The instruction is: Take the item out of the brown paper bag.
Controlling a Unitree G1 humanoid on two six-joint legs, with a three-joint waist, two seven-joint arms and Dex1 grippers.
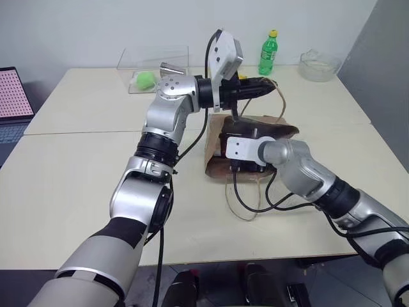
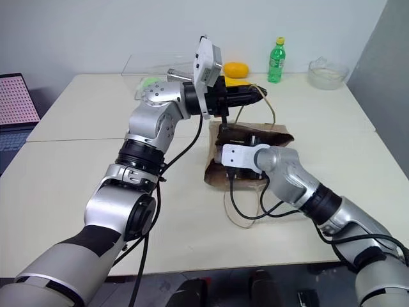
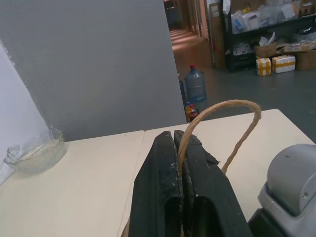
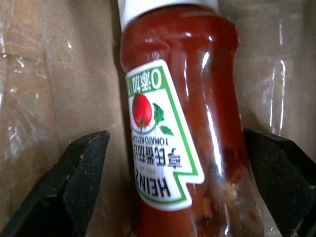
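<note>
Your left gripper (image 3: pixel 180 163) is clenched on a beige cord handle (image 3: pixel 232 111) of the brown paper bag (image 1: pixel 220 157), holding it up above the cream table (image 1: pixel 77 192). The bag sits mid-table. Your right gripper (image 4: pixel 177 163) reaches into the bag's mouth, fingers (image 4: pixel 74 173) spread wide on either side of a ketchup bottle (image 4: pixel 182 123) inside, not yet closed on it.

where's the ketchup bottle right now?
Inside the brown paper bag at mid-table: the right wrist view shows the ketchup bottle between the open fingers of the right gripper, against the bag's paper wall, not yet gripped.
</note>
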